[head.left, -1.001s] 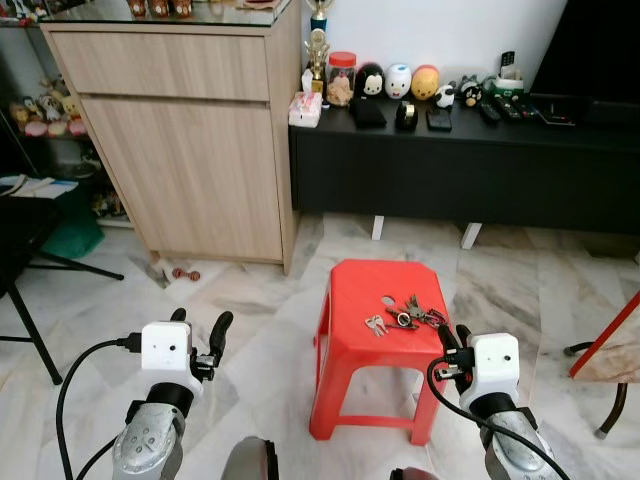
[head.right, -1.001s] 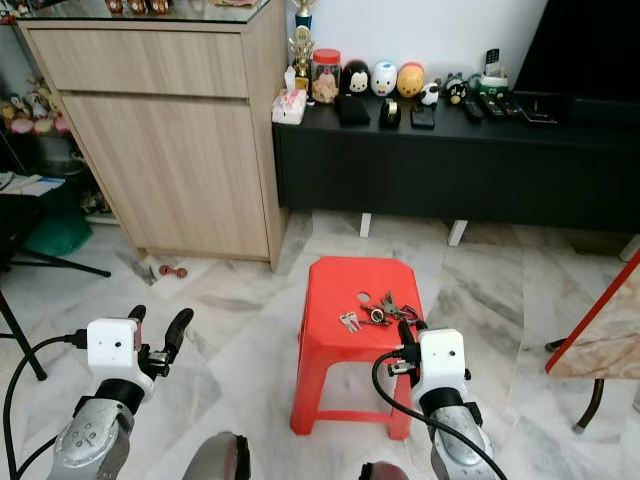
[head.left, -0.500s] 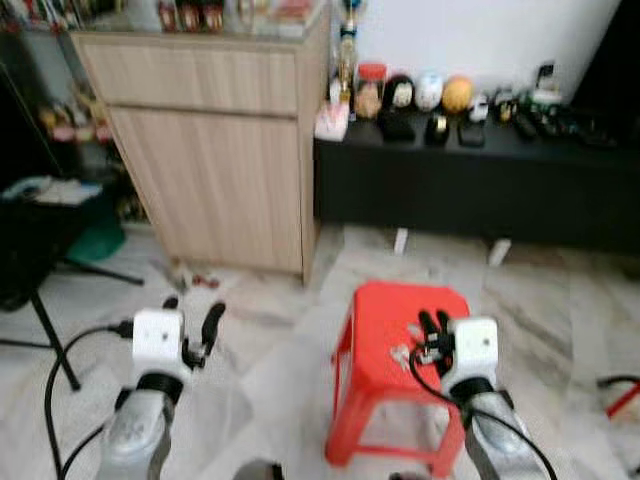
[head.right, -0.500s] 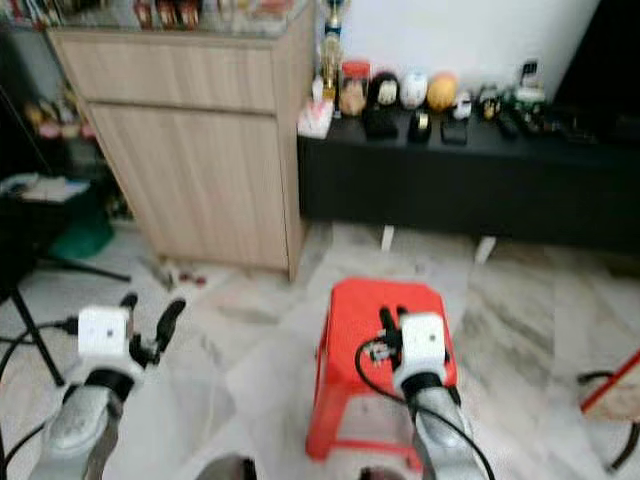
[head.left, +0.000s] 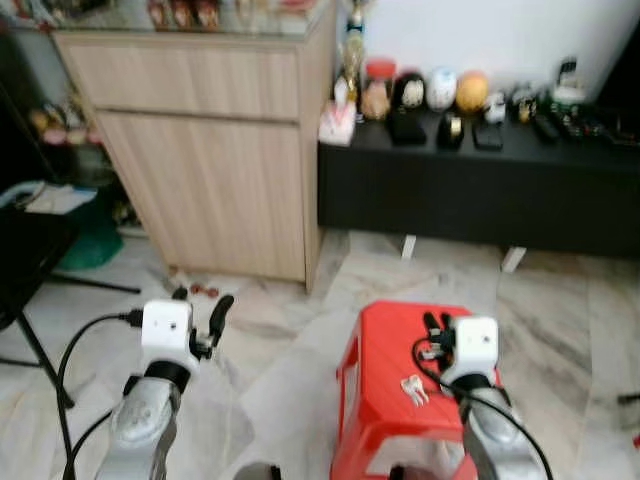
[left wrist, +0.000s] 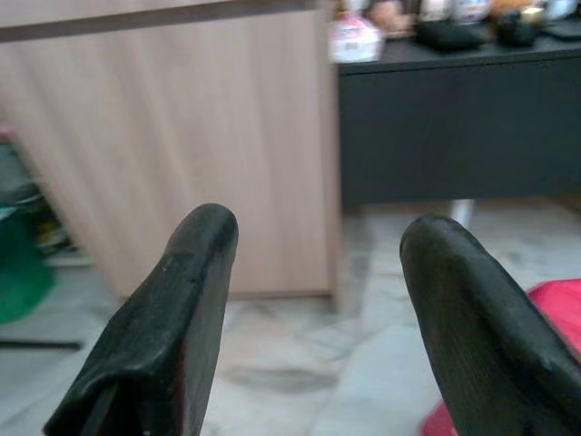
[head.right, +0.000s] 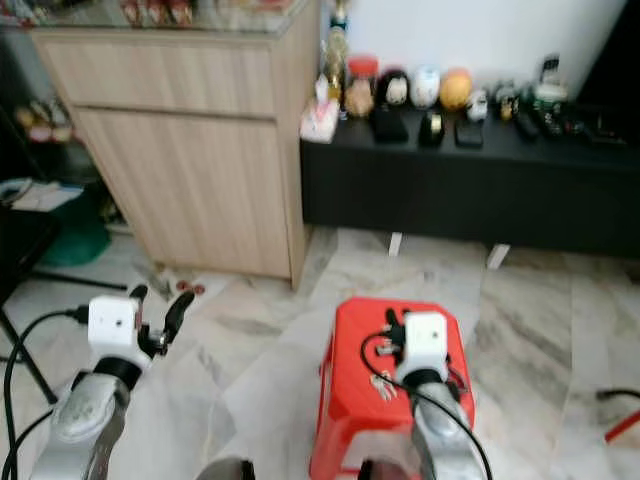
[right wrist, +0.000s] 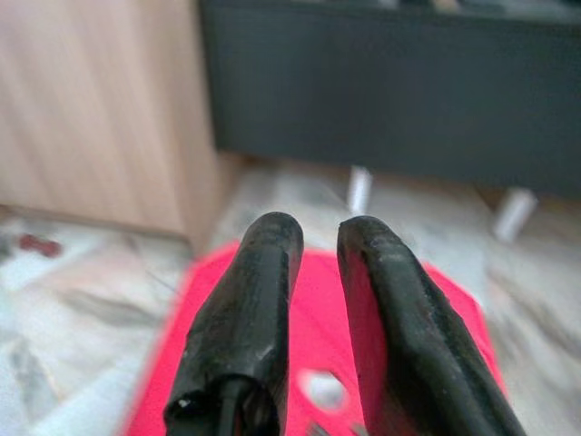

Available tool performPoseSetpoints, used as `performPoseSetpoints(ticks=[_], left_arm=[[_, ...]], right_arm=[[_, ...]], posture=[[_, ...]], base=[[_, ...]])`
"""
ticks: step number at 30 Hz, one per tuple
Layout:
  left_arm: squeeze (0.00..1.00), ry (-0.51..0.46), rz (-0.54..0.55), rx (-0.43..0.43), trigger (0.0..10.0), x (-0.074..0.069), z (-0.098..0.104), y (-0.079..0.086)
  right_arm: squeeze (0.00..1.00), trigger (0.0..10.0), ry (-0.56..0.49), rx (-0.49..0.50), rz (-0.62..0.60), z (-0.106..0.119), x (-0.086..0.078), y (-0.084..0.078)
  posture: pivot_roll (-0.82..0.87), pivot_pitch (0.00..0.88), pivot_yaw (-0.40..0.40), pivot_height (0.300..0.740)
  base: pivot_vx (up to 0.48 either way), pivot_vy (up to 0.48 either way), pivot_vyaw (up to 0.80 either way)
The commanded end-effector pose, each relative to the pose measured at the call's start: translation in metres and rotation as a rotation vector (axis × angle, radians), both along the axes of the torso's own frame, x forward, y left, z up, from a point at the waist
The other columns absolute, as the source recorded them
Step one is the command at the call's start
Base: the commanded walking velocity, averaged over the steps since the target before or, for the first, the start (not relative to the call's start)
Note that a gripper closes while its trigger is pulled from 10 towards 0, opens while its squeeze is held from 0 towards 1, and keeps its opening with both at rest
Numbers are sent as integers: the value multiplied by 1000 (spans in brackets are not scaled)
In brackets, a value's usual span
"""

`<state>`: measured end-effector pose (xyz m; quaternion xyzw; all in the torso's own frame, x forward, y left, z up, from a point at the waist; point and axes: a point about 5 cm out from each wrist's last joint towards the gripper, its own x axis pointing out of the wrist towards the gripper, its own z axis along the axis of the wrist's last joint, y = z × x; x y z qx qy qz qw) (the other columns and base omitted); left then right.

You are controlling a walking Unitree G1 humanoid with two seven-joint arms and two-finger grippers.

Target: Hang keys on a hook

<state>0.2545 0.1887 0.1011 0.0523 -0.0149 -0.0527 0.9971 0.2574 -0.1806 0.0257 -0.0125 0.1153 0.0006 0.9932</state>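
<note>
Keys on the red stool (head.left: 385, 345) — right gripper (head.left: 437, 326) above them.
The keys (head.left: 413, 388) lay on the stool's top, just beside the right arm; right fingers (right wrist: 250, 309) stood nearly closed, grasping nothing. The left gripper (head.left: 200, 310) hovered released over the floor.

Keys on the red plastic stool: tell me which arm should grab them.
Right. The right gripper is above the red plastic stool, beside the small silver keys. The left gripper is open over the marble floor, well off to the side.
</note>
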Motion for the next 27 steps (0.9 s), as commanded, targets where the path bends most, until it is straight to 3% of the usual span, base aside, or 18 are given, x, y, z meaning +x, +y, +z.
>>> performPoseSetpoints(ticks=[1, 6, 11, 16, 23, 27], left_arm=[[0, 6, 1, 16, 10000, 1, -1, 3], [0, -14, 14, 17, 10000, 5, 4, 5], [0, -38, 83, -32, 10000, 6, 12, 19], [0, -31, 86, -62, 10000, 5, 9, 16], [0, 39, 114, -98, 10000, -1, -14, 12], [0, 106, 155, -124, 10000, -7, -33, 18]], right_arm=[[0, 10000, -10, 15, -19, 2, 3, -1], [0, 10000, -6, 26, -47, 1, 5, -4], [0, 10000, 3, 57, -71, -2, 7, -5], [0, 10000, 11, 54, -69, -4, 6, -8], [0, 10000, 1, 24, -57, -1, 4, -21], [0, 10000, -26, 3, -45, 7, 3, -30]], posture=[[8, 0, -8, 643], [22, 0, -10, 643], [35, 0, -16, 643], [26, 0, -30, 643], [-8, 0, -75, 643], [-32, 0, -98, 643]], base=[[0, 0, 0], [0, 0, 0], [0, 0, 0], [0, 0, 0], [0, 0, 0], [0, 0, 0]])
